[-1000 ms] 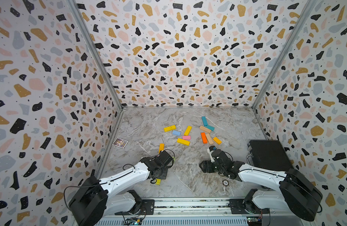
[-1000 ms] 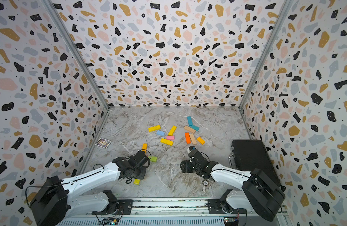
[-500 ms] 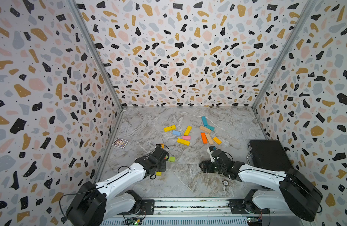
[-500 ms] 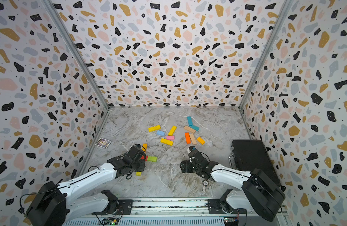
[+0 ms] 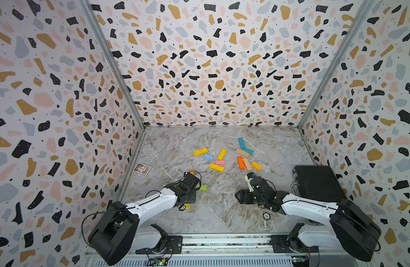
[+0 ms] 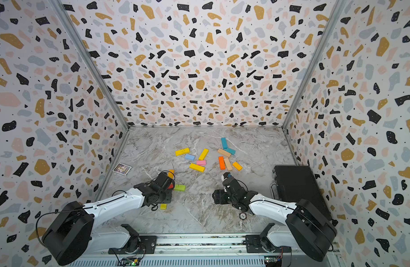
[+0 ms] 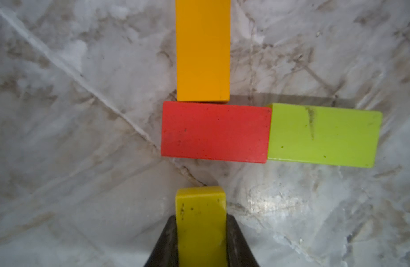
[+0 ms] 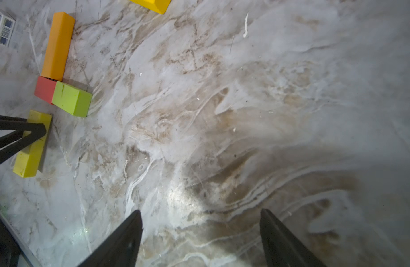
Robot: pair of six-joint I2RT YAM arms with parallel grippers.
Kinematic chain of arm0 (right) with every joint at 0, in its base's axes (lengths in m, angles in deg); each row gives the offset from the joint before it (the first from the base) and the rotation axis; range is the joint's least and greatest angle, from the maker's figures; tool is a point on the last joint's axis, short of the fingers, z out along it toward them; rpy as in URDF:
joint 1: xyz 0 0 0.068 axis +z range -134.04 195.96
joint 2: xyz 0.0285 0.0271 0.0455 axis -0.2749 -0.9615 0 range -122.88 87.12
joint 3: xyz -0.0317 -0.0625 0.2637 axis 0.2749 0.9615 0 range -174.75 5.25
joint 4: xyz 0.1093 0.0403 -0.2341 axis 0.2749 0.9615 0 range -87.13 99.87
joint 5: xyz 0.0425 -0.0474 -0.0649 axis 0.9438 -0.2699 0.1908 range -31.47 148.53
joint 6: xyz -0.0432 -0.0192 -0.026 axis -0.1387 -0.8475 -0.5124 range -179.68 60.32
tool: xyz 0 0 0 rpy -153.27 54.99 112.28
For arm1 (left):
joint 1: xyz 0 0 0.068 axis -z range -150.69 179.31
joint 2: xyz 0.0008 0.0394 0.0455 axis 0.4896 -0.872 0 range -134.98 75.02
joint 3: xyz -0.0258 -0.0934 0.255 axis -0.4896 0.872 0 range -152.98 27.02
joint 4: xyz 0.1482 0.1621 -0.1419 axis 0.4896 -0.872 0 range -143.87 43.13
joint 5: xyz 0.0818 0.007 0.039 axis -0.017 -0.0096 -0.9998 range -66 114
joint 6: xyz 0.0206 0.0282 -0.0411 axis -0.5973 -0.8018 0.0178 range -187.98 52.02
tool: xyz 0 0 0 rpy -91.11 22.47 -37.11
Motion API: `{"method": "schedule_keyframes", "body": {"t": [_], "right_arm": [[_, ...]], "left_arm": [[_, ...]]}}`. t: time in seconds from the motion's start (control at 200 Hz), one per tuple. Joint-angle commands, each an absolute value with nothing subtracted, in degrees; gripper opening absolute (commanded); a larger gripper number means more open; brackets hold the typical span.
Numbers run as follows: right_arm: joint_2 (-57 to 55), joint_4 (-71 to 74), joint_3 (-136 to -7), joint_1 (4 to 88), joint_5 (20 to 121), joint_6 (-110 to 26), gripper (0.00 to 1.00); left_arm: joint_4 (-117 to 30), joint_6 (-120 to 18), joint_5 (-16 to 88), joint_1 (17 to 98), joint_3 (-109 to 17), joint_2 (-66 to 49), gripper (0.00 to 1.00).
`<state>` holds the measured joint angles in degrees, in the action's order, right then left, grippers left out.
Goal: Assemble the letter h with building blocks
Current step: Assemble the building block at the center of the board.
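Building blocks already laid risk displacement: left gripper, pinching a dull-yellow flat wooden bar, could knock the abutting red bar, orange bar and lime-green bar; right gripper stands spread.

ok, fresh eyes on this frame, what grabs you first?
The loud terrazzo walls, then the scatter of coloured blocks in the middle of the marble tabletop, seen in both top views. Nearer the robot, the left gripper is shut on a yellow block, just short of a red block. That red block has an orange block butted against its long side and a green block set end to end with it.
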<state>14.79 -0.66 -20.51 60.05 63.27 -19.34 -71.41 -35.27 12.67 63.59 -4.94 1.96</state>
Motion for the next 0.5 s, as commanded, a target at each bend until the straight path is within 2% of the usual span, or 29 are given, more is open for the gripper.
{"method": "schedule_keyframes", "body": {"t": [0.0, 0.295, 0.496], "right_arm": [[15.59, -0.84, -20.03, 59.77, 62.93, -18.97, 0.81], [15.69, -0.89, -19.98, 59.69, 63.02, -18.84, 0.82], [16.11, -0.57, -19.89, 59.72, 62.84, -19.04, 0.82]], "left_arm": [[-72.19, -34.06, 10.82, 63.24, -6.59, 2.09, 0.0], [-72.28, -34.34, 11.17, 62.01, -8.04, -0.41, 0.0], [-72.54, -34.67, 11.6, 61.83, -8.64, -1.68, 0.21]]}}
